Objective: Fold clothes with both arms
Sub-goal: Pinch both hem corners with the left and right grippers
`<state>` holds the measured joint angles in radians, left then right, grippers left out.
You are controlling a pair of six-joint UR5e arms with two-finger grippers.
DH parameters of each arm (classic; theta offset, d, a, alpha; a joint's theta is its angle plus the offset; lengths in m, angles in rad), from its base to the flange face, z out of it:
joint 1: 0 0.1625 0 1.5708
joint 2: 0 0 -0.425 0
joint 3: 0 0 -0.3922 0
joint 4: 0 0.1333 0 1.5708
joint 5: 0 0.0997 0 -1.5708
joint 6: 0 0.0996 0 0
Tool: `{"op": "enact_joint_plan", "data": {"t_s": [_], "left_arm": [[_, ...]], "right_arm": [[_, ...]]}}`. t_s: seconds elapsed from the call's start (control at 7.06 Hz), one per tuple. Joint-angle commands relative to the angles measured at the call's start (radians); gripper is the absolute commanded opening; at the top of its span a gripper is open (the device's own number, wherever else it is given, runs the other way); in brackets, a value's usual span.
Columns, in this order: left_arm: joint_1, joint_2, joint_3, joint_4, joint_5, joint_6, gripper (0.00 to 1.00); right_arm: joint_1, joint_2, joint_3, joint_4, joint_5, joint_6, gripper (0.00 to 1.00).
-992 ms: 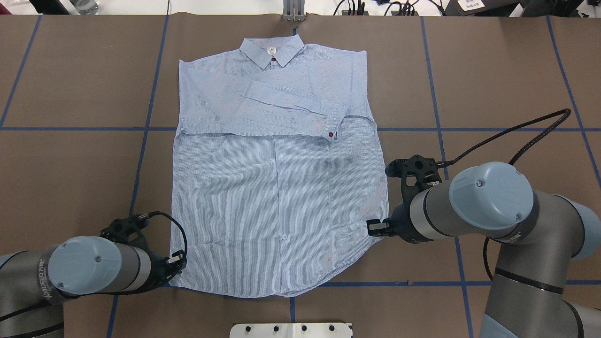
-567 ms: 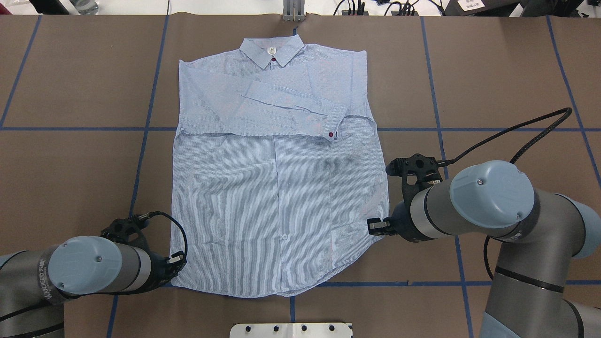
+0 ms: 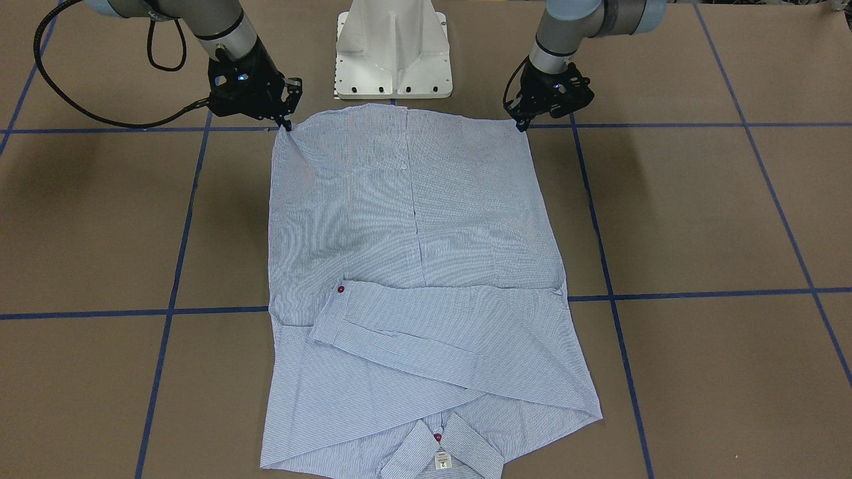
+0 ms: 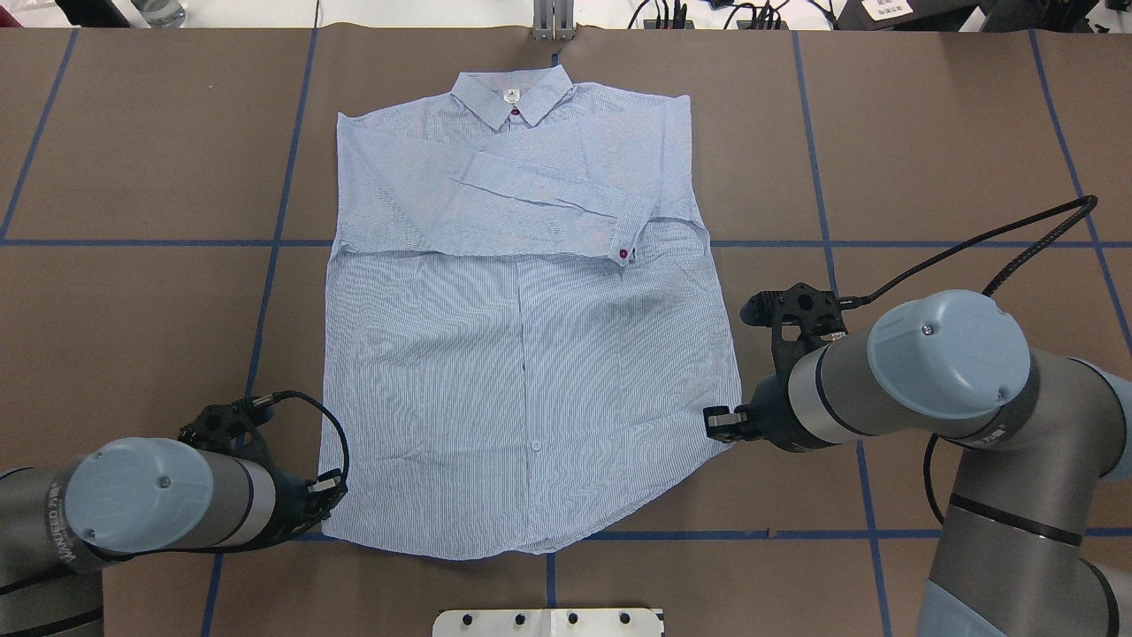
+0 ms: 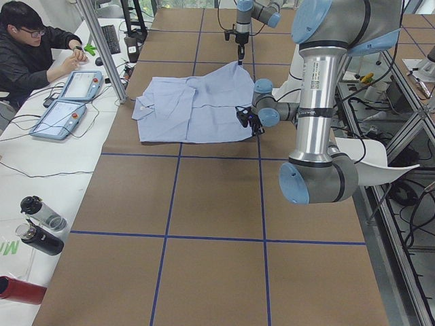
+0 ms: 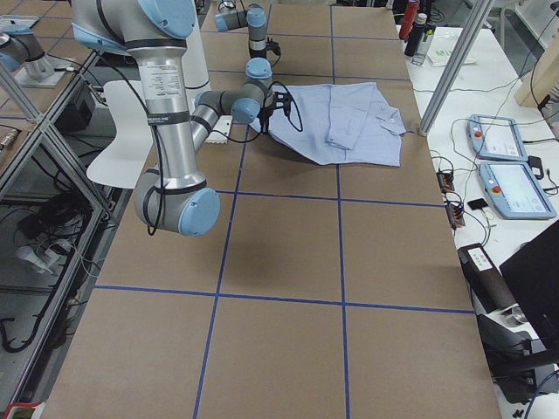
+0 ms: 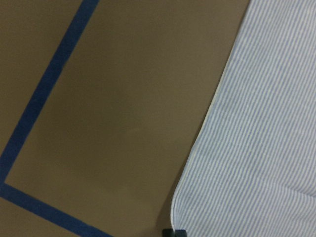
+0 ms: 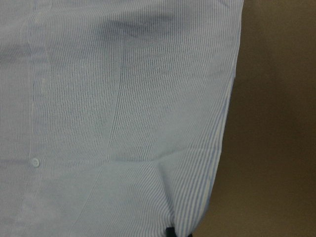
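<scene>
The light blue striped shirt (image 4: 522, 354) lies on the brown table with its hem partly lifted, collar away from me and both sleeves folded across the chest. My left gripper (image 4: 329, 485) is shut on the hem's left corner, which also shows in the front view (image 3: 522, 123). My right gripper (image 4: 718, 425) is shut on the hem's right corner, where the cloth is drawn to a point (image 3: 287, 125). Each wrist view shows striped cloth (image 7: 266, 148) (image 8: 123, 98) beside bare table. Only a dark finger tip shows at the bottom edge of each.
The white pedestal base (image 3: 393, 53) stands just behind the hem, between the arms. Blue tape lines (image 4: 274, 243) cross the table. A metal post (image 4: 553, 22) stands beyond the collar. A person (image 5: 34, 47) sits at a side desk with pendants (image 5: 68, 102) and bottles (image 5: 41, 224).
Both grippers have moved slightly up and outward, the left one to the left and the right one to the right. The hem corners went with them, and the shirt's lower part is barely wider than before.
</scene>
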<state>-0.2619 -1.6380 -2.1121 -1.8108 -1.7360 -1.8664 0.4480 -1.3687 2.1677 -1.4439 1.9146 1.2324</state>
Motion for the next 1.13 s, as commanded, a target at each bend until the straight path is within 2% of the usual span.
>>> {"op": "enact_joint_plan", "data": {"t_s": [0.0, 0.43, 0.71, 0.99], "left_arm": [[-0.011, 0.012, -0.118, 0.076, -0.025, 0.056, 0.0], [-0.013, 0.01, -0.172, 0.11, -0.048, 0.064, 0.0], [-0.013, 0.01, -0.19, 0.11, -0.065, 0.066, 0.0], [-0.011, 0.012, -0.177, 0.11, -0.071, 0.066, 0.0]], "right_arm": [[0.003, -0.03, 0.036, 0.0, 0.079, 0.065, 0.0], [0.006, -0.042, 0.064, 0.0, 0.145, 0.119, 0.0], [0.005, -0.114, 0.133, 0.0, 0.164, 0.121, 0.0], [0.003, -0.128, 0.127, 0.002, 0.195, 0.121, 0.0]]}}
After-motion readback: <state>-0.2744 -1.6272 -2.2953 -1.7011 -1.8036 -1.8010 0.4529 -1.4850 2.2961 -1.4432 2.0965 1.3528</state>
